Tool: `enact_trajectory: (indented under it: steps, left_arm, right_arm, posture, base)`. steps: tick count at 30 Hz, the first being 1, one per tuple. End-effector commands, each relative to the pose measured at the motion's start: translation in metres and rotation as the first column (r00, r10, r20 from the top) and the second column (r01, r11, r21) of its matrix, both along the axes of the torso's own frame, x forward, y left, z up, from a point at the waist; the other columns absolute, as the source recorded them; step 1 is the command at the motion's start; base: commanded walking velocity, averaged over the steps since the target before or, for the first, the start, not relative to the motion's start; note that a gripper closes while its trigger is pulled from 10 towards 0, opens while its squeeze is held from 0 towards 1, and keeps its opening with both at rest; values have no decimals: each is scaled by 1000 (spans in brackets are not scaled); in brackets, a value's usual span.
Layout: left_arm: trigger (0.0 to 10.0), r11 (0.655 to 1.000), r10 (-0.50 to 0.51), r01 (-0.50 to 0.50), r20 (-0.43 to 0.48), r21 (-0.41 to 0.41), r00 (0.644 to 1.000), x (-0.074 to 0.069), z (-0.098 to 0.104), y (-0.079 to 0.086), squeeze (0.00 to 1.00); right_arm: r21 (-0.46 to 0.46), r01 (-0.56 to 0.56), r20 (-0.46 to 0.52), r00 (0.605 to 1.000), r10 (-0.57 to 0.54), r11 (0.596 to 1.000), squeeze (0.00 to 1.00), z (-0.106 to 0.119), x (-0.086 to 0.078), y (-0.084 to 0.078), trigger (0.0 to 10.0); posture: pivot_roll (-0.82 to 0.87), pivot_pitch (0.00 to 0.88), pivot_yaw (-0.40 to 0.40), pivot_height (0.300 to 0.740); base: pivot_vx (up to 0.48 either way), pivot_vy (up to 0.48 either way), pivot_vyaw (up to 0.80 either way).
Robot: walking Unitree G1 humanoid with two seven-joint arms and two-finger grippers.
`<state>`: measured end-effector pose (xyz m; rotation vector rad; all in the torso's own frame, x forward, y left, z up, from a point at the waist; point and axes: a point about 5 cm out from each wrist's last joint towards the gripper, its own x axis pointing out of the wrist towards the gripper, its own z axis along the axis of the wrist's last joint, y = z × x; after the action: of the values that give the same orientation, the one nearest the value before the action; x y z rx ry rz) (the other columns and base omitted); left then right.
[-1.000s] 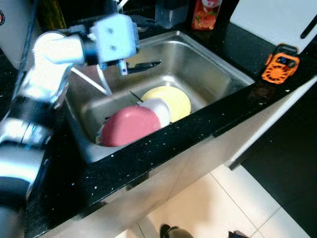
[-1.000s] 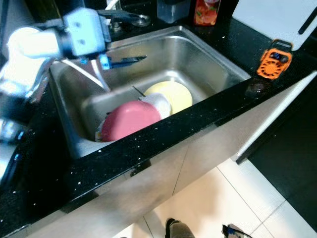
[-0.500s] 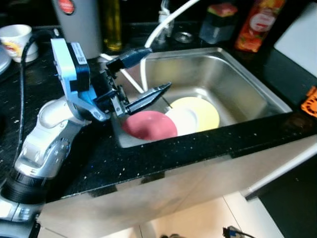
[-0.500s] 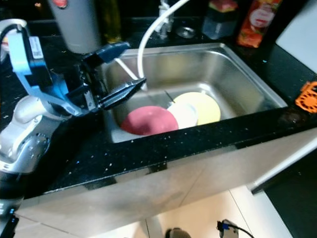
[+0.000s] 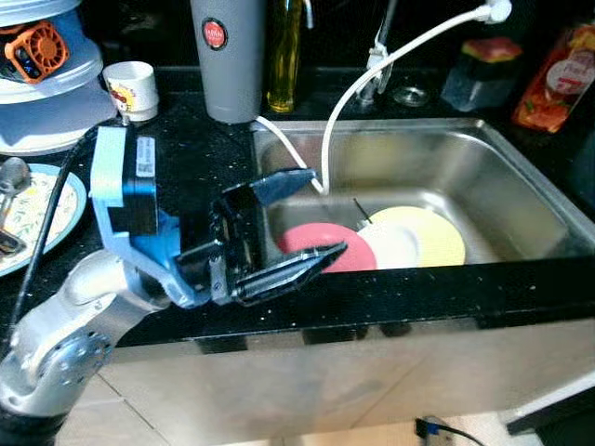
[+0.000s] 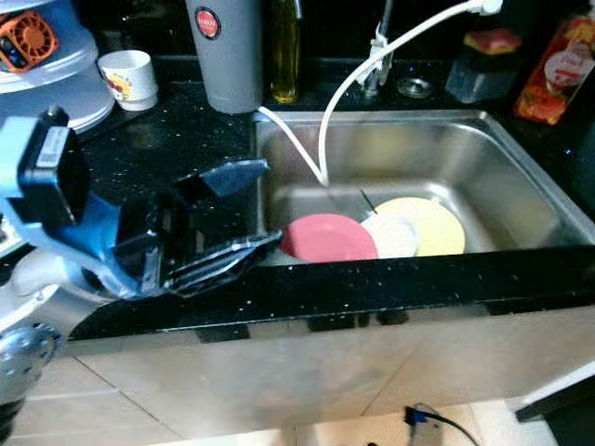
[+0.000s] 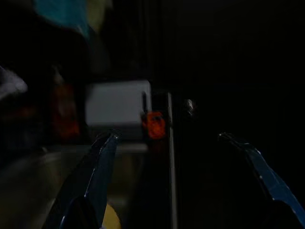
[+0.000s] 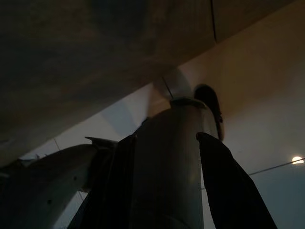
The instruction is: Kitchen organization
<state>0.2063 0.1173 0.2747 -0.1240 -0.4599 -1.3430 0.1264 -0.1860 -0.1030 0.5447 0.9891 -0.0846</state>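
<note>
Stainless steel forms the sink, which takes up the centre and right of the left eye view, set into a speckled black counter. On the sink floor lie three dishes in a row: a red plate toward the left, a small white plate overlapping it in the middle, and a yellow plate on the right. A thin dark utensil pokes up just behind the white plate. A white hose arcs from the upper right of the frame down into the basin.

The left gripper sits at centre-left of the frame, over the counter edge at the sink's left rim, on a blue wrist block. Its two black fingers are spread wide apart and hold nothing; the lower one reaches toward the red plate, though I cannot tell whether it touches.

Along the top of the frame stand a grey tumbler with a red badge, a bottle of yellow oil beside it, and a small white cup further left. In the upper left corner is a pale tiered rack with an orange fan on a shelf beneath its top tier, and below it a patterned plate at the left edge.

The right wrist view is dim: the right gripper's dark fingers flank a grey limb above pale floor, and I cannot tell their spread.
</note>
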Motion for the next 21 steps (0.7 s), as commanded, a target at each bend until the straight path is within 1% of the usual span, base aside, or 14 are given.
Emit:
enact_trajectory:
  steps: [1,2,3,5,6,9,10,12,13,16,17,18,19,21]
  left_arm:
    - [10000,999,-26,27,-26,42,999,-6,-4,0,0]
    - [10000,996,-59,63,-65,57,996,-13,-10,3,0]
    - [10000,990,-119,126,-102,68,988,-23,-15,6,0]
    - [10000,970,-224,236,-160,59,961,-42,-23,13,0]
    - [10000,964,-251,263,-176,49,952,-47,-24,15,0]
    - [10000,962,-260,272,-190,37,947,-50,-25,16,0]
    - [10000,952,-294,305,-220,18,930,-56,-27,18,0]
    - [10000,933,-336,359,-304,21,891,-68,-40,22,0]
    - [10000,933,-336,359,-304,21,891,-68,-40,22,0]
    - [10000,921,-344,388,-405,27,847,-77,-58,27,0]
    - [10000,920,-328,388,-442,52,835,-79,-66,28,0]
    - [10000,916,-291,388,-498,101,817,-80,-81,31,0]
    - [10000,916,-291,388,-498,101,817,-80,-81,31,0]
    - [10000,907,-237,389,-570,160,787,-82,-100,38,0]
  right_arm:
    - [18,-8,-48,999,8,1000,0,-4,-13,4,10000]
    - [19,-11,-46,999,12,1000,0,-4,-12,4,10000]
    - [21,-15,-46,999,16,1000,0,-4,-13,4,10000]
    - [22,-20,-45,999,21,1000,0,-4,-13,5,10000]
    - [23,-21,-44,999,22,1000,0,-4,-13,5,10000]
    - [23,-22,-44,999,23,999,0,-4,-13,5,10000]
    - [23,-25,-45,999,26,999,0,-5,-13,5,10000]
    - [24,-31,-46,998,32,999,0,-5,-14,5,10000]
    - [24,-31,-46,998,32,999,0,-5,-14,5,10000]
    - [25,-36,-44,998,37,999,0,-5,-14,5,10000]
    - [24,-38,-44,998,39,999,0,-5,-14,6,10000]
    - [24,-37,-44,998,38,999,0,-5,-14,6,10000]
    - [24,-37,-44,998,38,999,0,-5,-14,6,10000]
    - [24,-36,-43,998,37,999,0,-5,-14,6,10000]
  posture:
    - [119,78,-66,740]
    - [121,81,-67,740]
    - [126,84,-67,740]
    - [128,85,-67,740]
    - [132,88,-69,740]
    - [135,90,-72,740]
    - [140,95,-74,740]
    - [140,98,-74,740]
    - [140,98,-74,740]
    - [142,104,-73,740]
    - [139,107,-72,740]
    - [139,108,-71,740]
    - [139,108,-71,740]
    - [138,106,-69,740]
  base:
    - [0,0,0]
    - [0,0,0]
    - [0,0,0]
    - [0,0,0]
    - [0,0,0]
    - [0,0,0]
    - [0,0,0]
    - [0,0,0]
    - [0,0,0]
    - [0,0,0]
    - [0,0,0]
    - [0,0,0]
    - [0,0,0]
    - [0,0,0]
